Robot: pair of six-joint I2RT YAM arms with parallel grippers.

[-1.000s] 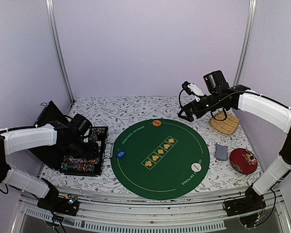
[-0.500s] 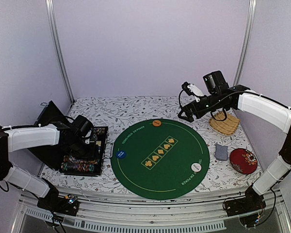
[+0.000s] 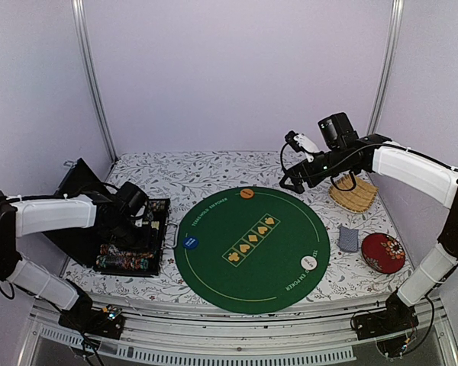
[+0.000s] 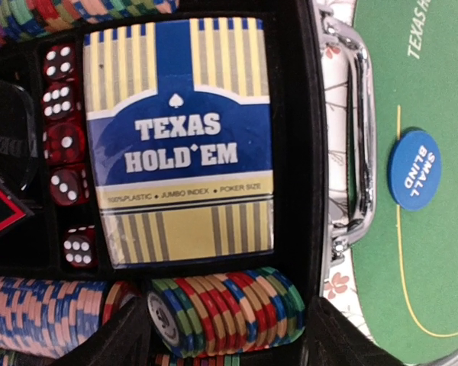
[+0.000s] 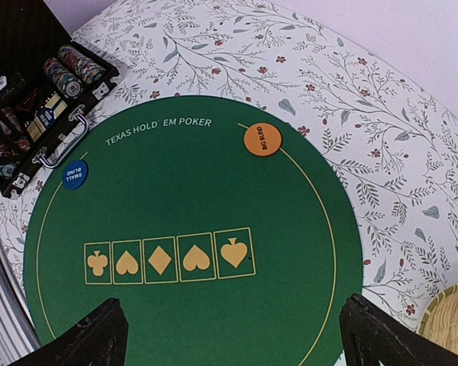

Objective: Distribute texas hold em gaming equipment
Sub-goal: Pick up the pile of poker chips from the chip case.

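Observation:
My left gripper is down in the black chip case, open, its fingers on either side of a short row of striped poker chips lying on edge. I cannot tell if they touch the chips. Behind that row lies a blue and yellow card box. On the green mat rest a blue disc, an orange disc and a white disc. A grey-blue card deck lies right of the mat. My right gripper hangs open and empty above the mat's far edge.
Red dice and more chip rows fill the case, whose chrome handle faces the mat. A red round dish and a woven basket sit at the right. The case lid stands open at the left.
My left gripper has shifted a little inside the case and its jaws have narrowed slightly and are still closing. The right arm has barely moved.

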